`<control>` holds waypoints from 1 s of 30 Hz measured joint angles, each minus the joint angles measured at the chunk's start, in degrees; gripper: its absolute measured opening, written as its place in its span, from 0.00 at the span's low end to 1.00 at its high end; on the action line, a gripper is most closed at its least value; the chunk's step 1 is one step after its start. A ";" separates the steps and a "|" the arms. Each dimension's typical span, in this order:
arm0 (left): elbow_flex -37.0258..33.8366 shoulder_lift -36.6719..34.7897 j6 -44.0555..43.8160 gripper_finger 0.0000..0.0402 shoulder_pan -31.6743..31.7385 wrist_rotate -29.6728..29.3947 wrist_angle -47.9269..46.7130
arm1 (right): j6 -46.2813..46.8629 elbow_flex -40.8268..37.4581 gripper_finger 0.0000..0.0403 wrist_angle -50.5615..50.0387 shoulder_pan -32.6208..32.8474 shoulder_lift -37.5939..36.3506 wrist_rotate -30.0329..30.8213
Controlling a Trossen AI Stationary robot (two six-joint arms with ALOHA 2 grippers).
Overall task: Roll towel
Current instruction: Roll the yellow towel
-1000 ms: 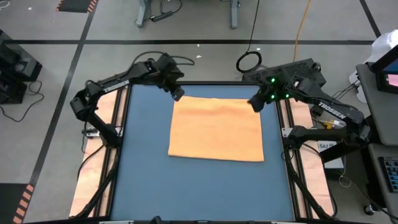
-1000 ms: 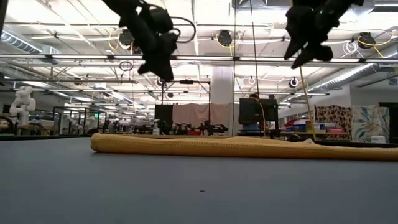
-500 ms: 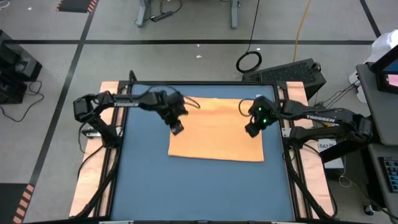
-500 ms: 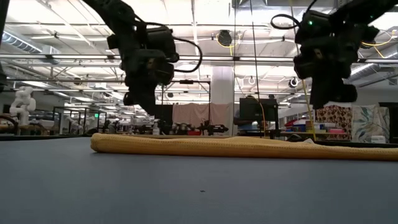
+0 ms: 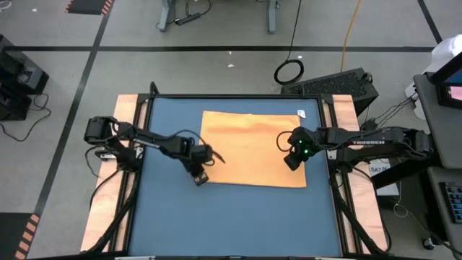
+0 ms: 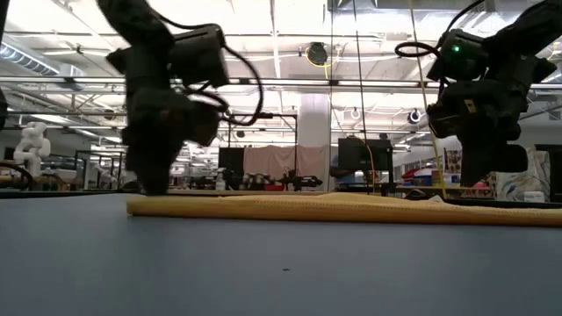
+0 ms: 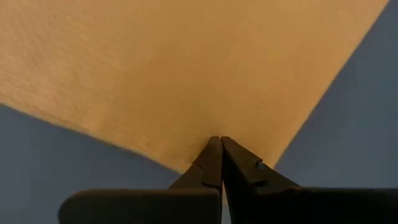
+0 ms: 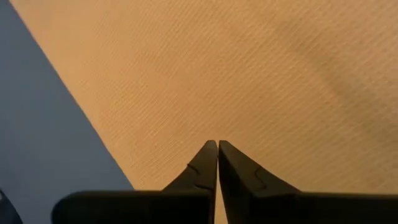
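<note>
One towel (image 5: 253, 149) is spread flat at the table's (image 5: 238, 217) upper centre. Two grippers, left (image 5: 200, 178) and right (image 5: 291, 163), are closed, the left at its lower left corner, the right over the towel near its right edge. "TROSSEN" is lettered on both arms.

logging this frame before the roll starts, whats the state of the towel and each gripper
towel: spread flat on the blue table, not rolled yet
left gripper: shut, tips at the towel's near left corner
right gripper: shut, tips over the towel near its right edge; whether either pinches cloth cannot be told
</note>
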 joint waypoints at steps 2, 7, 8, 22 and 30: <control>-2.09 -0.33 -1.80 0.01 -1.76 -0.70 1.14 | 0.02 -0.28 0.02 0.67 1.20 0.00 -0.08; -4.78 -0.66 -4.53 0.01 -4.89 -0.55 -1.22 | 2.76 -0.28 0.02 4.16 4.55 0.00 -0.48; -4.77 -0.98 -4.38 0.01 -5.28 0.25 -3.03 | 3.69 -0.28 0.02 5.59 5.25 0.00 -0.49; 3.14 -16.41 -3.39 0.01 -1.84 -4.30 -19.11 | 11.52 1.44 0.02 30.65 5.25 0.77 8.32; 8.82 -15.88 16.37 0.01 10.29 -9.71 -2.90 | 7.37 11.45 0.02 30.72 -3.00 10.75 8.10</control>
